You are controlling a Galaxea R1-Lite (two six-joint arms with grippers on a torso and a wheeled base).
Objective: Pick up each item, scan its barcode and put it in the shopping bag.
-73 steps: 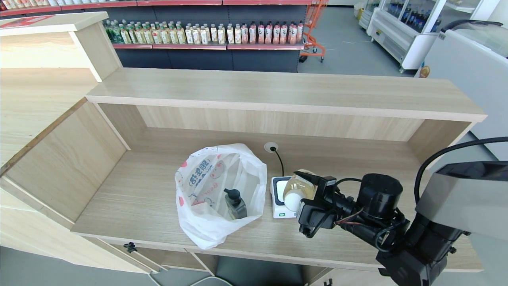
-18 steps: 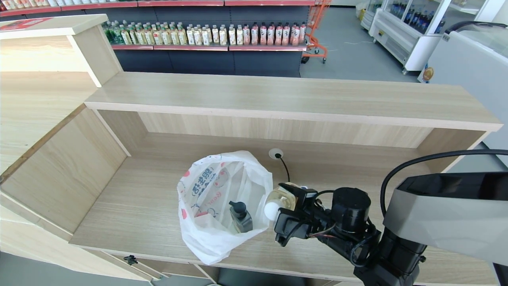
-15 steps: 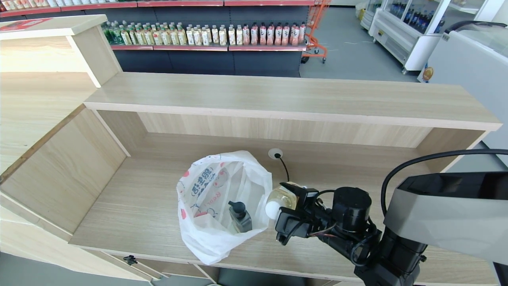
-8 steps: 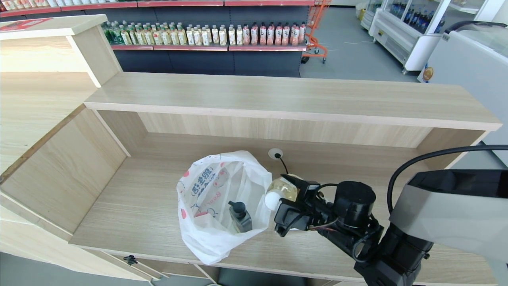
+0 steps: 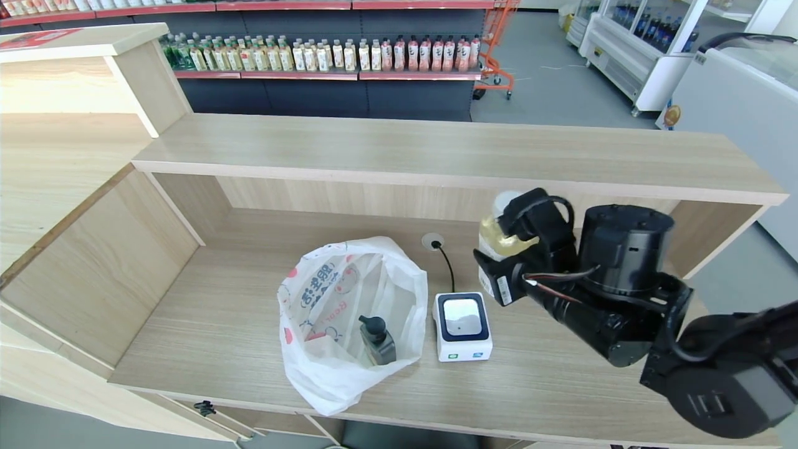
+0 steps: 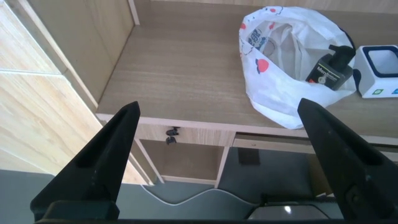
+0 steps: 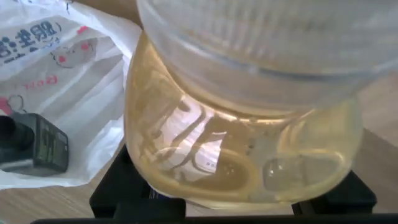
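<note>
In the right tool [image 5: 514,249], clenched fast, a clear bottle [image 5: 492,243] of yellowish liquid, white cap uppermost. Held in the air above the desk [image 5: 218,324], beyond the scanner [image 5: 462,318] and a little to its right, apart from the shopping bag [image 5: 324,374]. Seen close through the right wrist camera: the bottle's rounded body [image 7: 249,124], with the bag [image 7: 62,62] farther off. Left tool [image 6: 217,107] released, fingers spread wide, hanging out past the desk's front edge.

In the white printed shopping bag, mouth open upward, a dark pump bottle [image 5: 376,340], resting toward the wall nearest the scanner. Scanner just beside the bag; touching or not, cannot tell. From the scanner's back, a black cable [image 5: 446,268] to a round port in the desk.

Bag's base close to the front edge. Between bag and left side panel [image 5: 93,268], a wide stretch of wood; more to the scanner's right, under the arm. Along the back, a raised ledge [image 5: 436,149] on a wooden panel.

Pale wood grain throughout. Beyond, shelves [image 5: 312,56] of drink bottles, grey floor [image 5: 548,75], white chest freezers [image 5: 623,50].
</note>
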